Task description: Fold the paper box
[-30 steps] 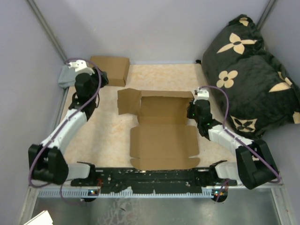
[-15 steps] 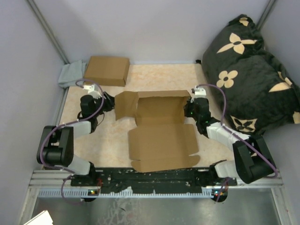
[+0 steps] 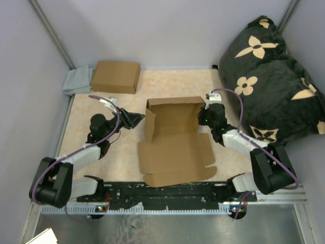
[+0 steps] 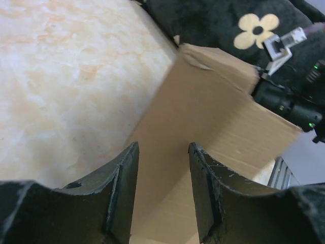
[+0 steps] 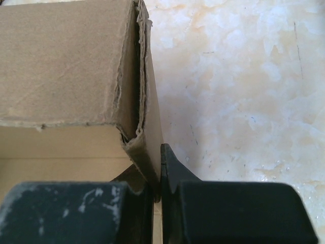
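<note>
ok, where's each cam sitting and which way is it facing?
Top external: above and behind the bases, looking down on the table; both arms, paper box between left gripper and right gripper.
Left wrist: on the left arm, facing the box's raised flap; own open fingers, right gripper beyond.
Right wrist: on the right arm, facing the box wall its own fingers pinch.
Shared: the box in all three; right gripper in top and left wrist.

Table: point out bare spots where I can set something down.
Bare: the far strip between carton and pillow, behind the paper box; the near-left patch between left arm and box. Crowded: the right side, where the right gripper pinches the box wall.
</note>
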`<state>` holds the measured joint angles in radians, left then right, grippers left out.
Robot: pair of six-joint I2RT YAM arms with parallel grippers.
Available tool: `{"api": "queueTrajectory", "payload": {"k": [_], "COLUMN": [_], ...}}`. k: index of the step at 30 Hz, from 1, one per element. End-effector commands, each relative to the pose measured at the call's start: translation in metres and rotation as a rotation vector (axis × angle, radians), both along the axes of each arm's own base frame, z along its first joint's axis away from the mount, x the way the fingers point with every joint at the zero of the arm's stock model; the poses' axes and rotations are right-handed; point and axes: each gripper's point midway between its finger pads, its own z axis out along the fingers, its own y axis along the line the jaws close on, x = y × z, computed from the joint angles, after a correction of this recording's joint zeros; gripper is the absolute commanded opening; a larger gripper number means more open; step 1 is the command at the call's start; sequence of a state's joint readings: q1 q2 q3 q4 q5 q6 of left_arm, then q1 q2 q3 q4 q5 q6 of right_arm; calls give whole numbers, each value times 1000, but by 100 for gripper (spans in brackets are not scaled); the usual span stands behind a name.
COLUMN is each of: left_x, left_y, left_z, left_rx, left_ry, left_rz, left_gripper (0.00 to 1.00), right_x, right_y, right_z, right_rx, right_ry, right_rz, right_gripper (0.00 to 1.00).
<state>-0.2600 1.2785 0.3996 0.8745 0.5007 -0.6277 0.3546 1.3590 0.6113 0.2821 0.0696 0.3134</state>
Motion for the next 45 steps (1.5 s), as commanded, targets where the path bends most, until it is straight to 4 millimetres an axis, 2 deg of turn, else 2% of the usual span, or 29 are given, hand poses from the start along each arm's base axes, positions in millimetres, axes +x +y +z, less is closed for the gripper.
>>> {"api": "queueTrajectory", "payload": {"k": [1, 7, 14, 18, 22, 29, 40, 45], "left_x": [-17, -26, -17, -11, -1, 16, 28, 35], "left_y": [-3, -10, -26, -34, -38, -37, -40, -37], "left_z": [-5, -16, -21, -16, -10, -16, -19, -31], "left_rx": [117, 179, 234, 272, 319, 410, 542, 650], "left_ry": [-6, -3, -10, -29, -35, 4, -1, 24], "left_rz": [15, 10, 10, 36, 105, 231, 402, 542], "left_gripper": [50, 51, 51, 51, 51, 51, 51, 45], "right_x": [-1, -1, -3, -5, -9, -17, -21, -24], "right_y": [-2, 0, 1, -2, -2, -4, -4, 1], "right_z": [-7, -3, 1, 0, -2, -4, -2, 1], "right_rx": [-24, -10, -7, -19, -8, 18, 3, -6], "right_ry": [43, 32, 26, 27, 29, 20, 8, -2], "right_rz": [9, 17, 26, 19, 19, 1, -10, -16], "right_gripper": [1, 1, 1, 1, 1, 1, 1, 1]}}
